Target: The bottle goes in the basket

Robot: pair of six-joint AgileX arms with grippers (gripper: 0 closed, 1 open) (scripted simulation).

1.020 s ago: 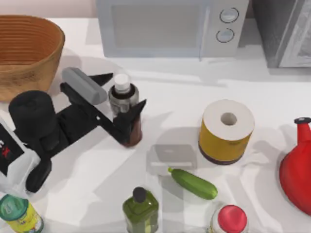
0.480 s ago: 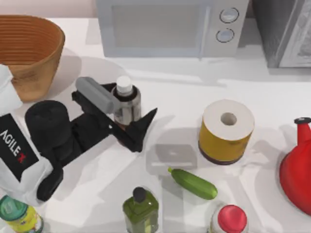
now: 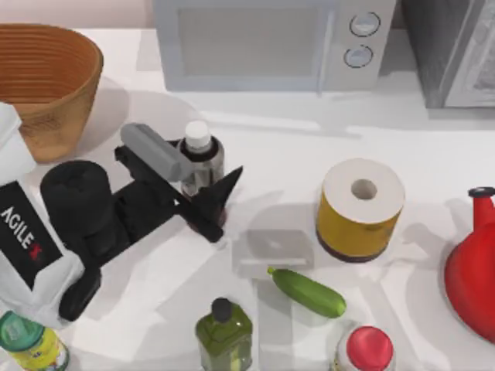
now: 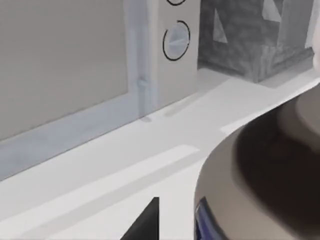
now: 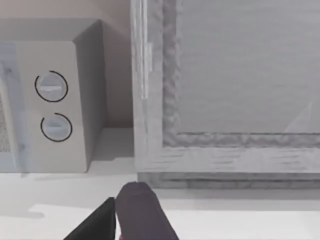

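Note:
The bottle [image 3: 199, 160], with its white cap and grey label, stands upright between the fingers of my left gripper [image 3: 189, 176], which is shut on it a little right of the basket. One black finger [image 3: 153, 151] lies behind it and the other on its near right. The left wrist view has the bottle [image 4: 260, 190] looming close beside a black finger [image 4: 145, 225]. The tan wicker basket [image 3: 73, 97] sits at the far left corner of the table. My right gripper [image 5: 120, 220] is parked, facing the microwave's knobs.
A microwave [image 3: 263, 42] and a grey cabinet [image 3: 456, 46] line the back. A cucumber [image 3: 307, 292], yellow paper roll [image 3: 361, 209], olive-green bottle [image 3: 224, 332], red-lidded jar [image 3: 367, 348], red jug [image 3: 473, 270] and green-capped bottle [image 3: 27, 340] stand around.
Over the last second my left arm shifted right while the bottle stayed almost in place. In the last half second the near finger drew slightly closer; the bottle barely moved.

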